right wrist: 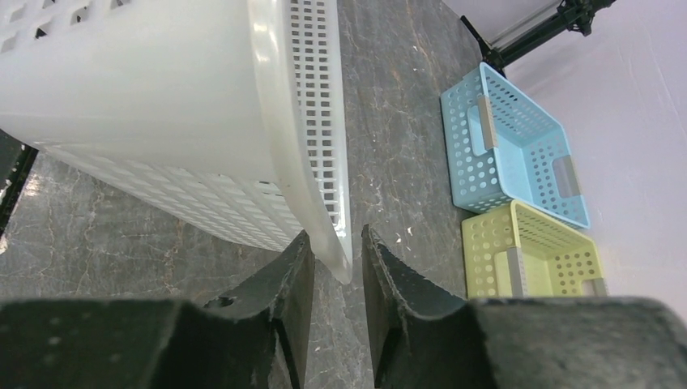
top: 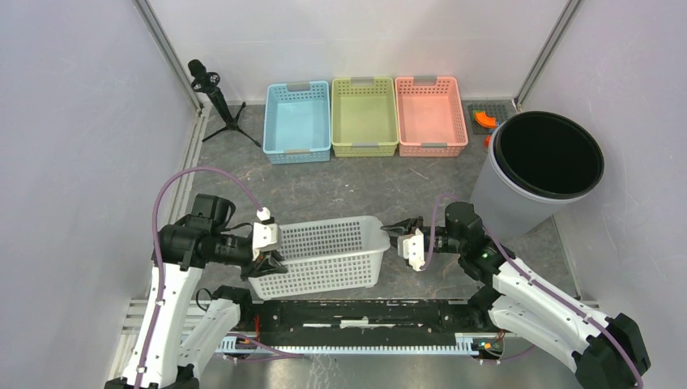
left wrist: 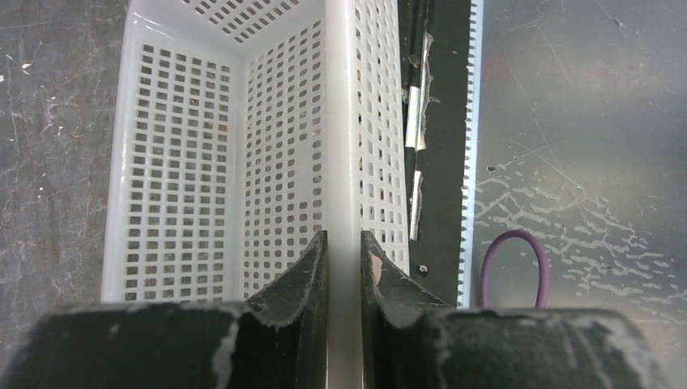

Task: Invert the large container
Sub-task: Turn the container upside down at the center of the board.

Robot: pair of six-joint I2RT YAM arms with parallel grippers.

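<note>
The large container is a white perforated basket [top: 324,251] held tilted over the grey table between the two arms, near the front edge. My left gripper [top: 267,261] is shut on the rim at its left end. In the left wrist view both fingers press on that white rim [left wrist: 343,162], and the left gripper [left wrist: 344,243] hides the lower rim. My right gripper [top: 403,239] is at the basket's right end. In the right wrist view the right gripper [right wrist: 336,243] stands open with the tip of the basket's rim [right wrist: 324,203] between its jaws and a gap on the right side.
Blue [top: 297,121], green [top: 364,116] and pink [top: 430,115] baskets line the far edge. A big grey bin with a black inside [top: 548,154] stands at the right, an orange object [top: 484,118] behind it. A small tripod [top: 215,93] is far left. A black rail [top: 364,312] runs along the front.
</note>
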